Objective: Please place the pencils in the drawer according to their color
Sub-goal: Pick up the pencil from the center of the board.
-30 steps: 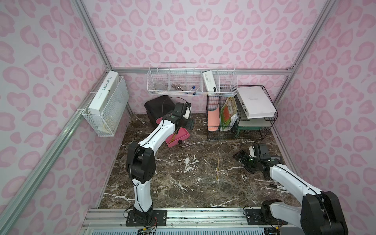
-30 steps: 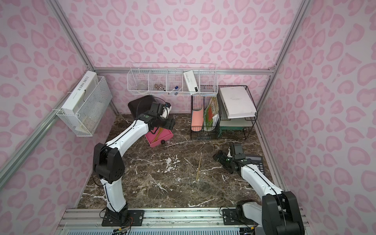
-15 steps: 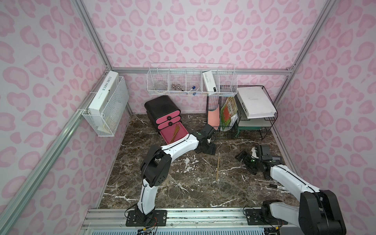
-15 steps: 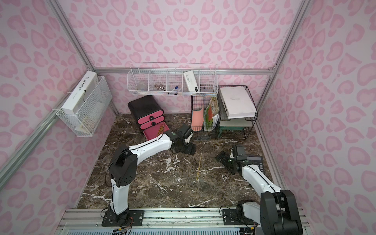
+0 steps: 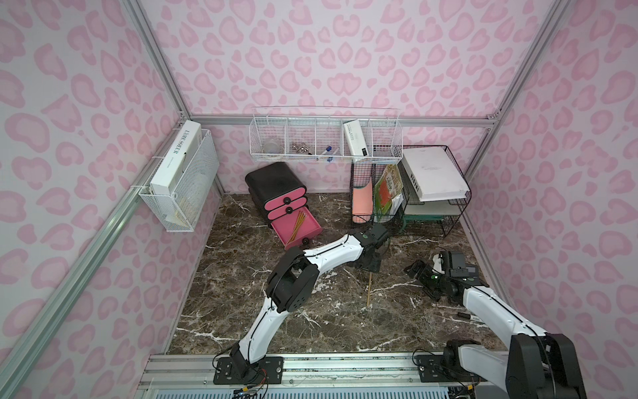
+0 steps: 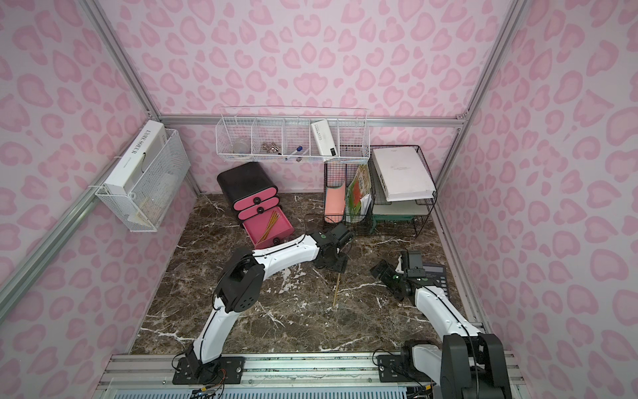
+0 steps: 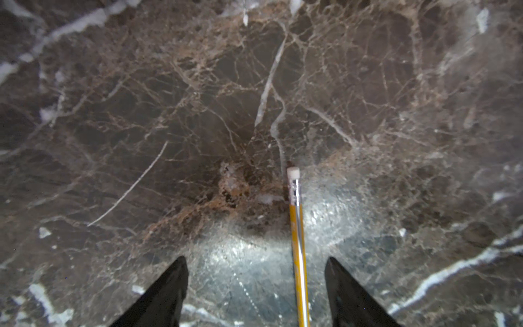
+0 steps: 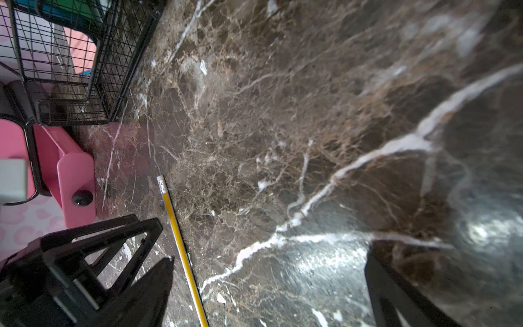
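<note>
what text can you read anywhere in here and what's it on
"L'AME SOEUR": on the spine of the white book standing in the wall basket.
White box in the wire shelf: there is print on it, too small to read.
Large volume on top of the black rack: the spine letters and cover lines are too blurred to read.
Green booklet: the print is blurred.

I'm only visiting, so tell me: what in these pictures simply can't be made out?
- Upper two drawers of the drawer cabinet: shut, so contents are hidden in both top views.
- Yellow pencil: its tip is cut off by the left wrist view's edge; in a top view the left fingers cover its eraser end.
- Small dark item beside the right arm: too small to name.
</note>
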Available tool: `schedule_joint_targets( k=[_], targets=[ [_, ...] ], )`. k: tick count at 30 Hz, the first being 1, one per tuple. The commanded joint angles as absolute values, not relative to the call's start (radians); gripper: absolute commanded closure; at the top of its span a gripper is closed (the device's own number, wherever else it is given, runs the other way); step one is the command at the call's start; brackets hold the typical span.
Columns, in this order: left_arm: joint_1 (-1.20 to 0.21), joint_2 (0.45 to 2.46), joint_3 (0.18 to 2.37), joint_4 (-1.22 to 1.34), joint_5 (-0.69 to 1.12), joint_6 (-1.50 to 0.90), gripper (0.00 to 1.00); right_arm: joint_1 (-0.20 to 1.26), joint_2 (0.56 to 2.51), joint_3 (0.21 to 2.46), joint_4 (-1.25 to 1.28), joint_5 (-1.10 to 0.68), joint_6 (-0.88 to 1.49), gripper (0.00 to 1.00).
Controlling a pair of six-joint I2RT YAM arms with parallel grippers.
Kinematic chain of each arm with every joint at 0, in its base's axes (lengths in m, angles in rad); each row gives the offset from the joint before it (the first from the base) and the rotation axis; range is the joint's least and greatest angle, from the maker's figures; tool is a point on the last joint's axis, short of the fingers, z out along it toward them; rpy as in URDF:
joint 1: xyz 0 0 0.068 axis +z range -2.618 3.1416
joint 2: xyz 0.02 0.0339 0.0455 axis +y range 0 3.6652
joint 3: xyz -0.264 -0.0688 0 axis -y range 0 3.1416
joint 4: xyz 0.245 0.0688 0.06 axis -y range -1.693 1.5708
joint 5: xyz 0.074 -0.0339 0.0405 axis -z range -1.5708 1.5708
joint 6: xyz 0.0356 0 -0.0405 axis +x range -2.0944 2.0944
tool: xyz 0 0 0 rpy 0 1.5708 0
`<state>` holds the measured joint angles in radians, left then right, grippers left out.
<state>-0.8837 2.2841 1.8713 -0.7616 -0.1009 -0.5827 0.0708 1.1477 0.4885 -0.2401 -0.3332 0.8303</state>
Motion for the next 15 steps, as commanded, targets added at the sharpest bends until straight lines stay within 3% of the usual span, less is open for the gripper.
schedule_joint_targets(
  k=[1, 8, 15],
  targets=[
    [-0.896, 2.309, 1.897, -0.785, -0.177, -0.598, 0.25, 0.067, 1.144, 0.485, -0.239, -0.342, 0.815, 0.03],
    [-0.899, 2.369, 1.946, -0.798, -0.193, -0.595, 0.3, 0.065, 1.139, 0.485, -0.241, -0.342, 0.815, 0.02],
    [-0.899, 2.427, 2.0, -0.807, -0.195, -0.598, 0.49, 0.064, 1.138, 0.486, -0.242, -0.342, 0.817, 0.03]
  ],
)
